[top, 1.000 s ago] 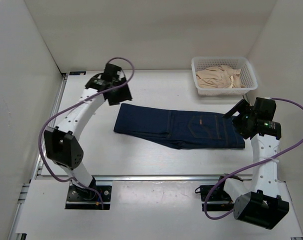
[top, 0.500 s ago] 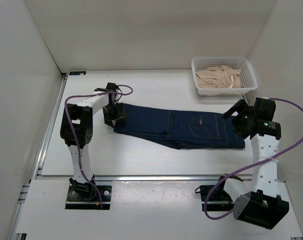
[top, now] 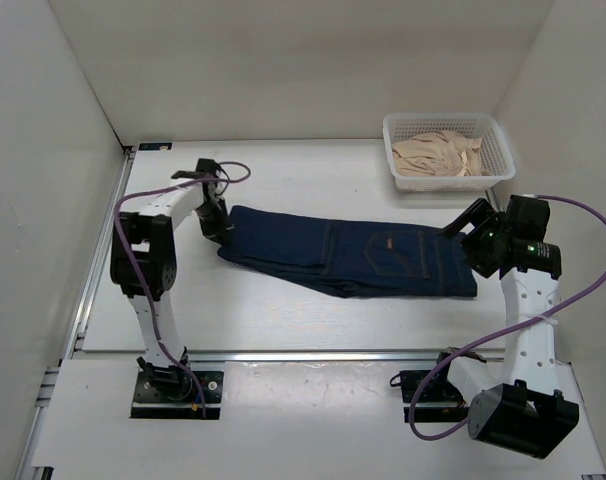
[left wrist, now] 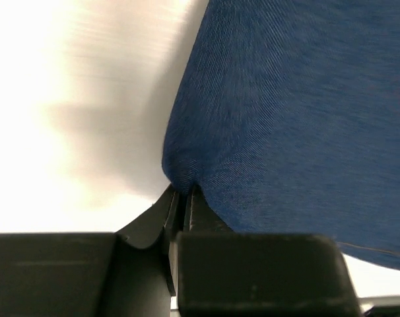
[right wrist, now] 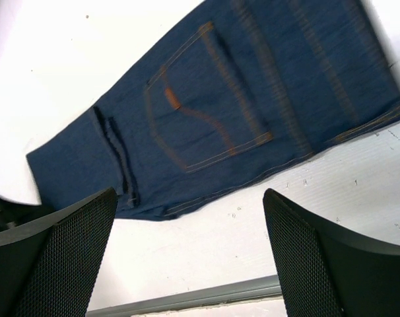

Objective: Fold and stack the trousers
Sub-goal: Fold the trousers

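Observation:
The trousers [top: 363,255] are dark blue jeans, folded lengthwise and lying flat across the middle of the table, with the pocket stitching facing up. My left gripper [top: 221,232] is low at their left end and shut on the edge of the denim [left wrist: 299,119]. In the left wrist view the jaws [left wrist: 185,193] pinch a small bulge of the cloth. My right gripper [top: 470,232] hovers open just past their right end. The right wrist view shows its mesh fingers [right wrist: 188,198] wide apart over the bare table, beside the trousers' back pocket [right wrist: 206,112].
A white plastic basket [top: 443,117] holding beige cloth [top: 438,152] stands at the back right. White walls close in the left, back and right sides. A metal rail [top: 313,354] runs along the near edge of the table.
My left arm has swung down from above the table to the trousers' left end and shut on the cloth. The trousers have slid slightly left. My right arm has stayed still.

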Controlling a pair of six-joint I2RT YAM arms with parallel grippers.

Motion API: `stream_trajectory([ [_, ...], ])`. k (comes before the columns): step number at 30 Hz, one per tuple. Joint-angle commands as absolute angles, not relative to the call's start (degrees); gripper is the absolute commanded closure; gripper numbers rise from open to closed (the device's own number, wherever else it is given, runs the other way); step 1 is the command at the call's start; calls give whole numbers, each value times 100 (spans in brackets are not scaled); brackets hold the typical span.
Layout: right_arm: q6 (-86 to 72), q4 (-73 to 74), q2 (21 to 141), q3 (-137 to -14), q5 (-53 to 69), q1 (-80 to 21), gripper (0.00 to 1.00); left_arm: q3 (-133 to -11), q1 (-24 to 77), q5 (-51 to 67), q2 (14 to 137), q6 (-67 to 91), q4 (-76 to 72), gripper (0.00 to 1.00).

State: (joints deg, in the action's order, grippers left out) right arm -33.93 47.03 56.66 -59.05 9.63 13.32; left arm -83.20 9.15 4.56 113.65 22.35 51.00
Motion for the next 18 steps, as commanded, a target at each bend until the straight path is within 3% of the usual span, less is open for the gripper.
stream_trajectory([
  [1,-3261,4693,5581,-5941,1081,1292,5,-8937,370,-342,10267,2276,5352,90],
  [6,-3261,4746,5458,-5836,1134,1239,5,-10612,-52,-773,10143,1979,6089,90],
  [10,-3261,4746,5405,-5774,1134,1239,5,-11546,305,-659,10257,1759,6486,90],
  [18,-3208,4746,5405,-5774,1081,1239,5,-11294,1844,-826,9861,2548,6319,90],
])
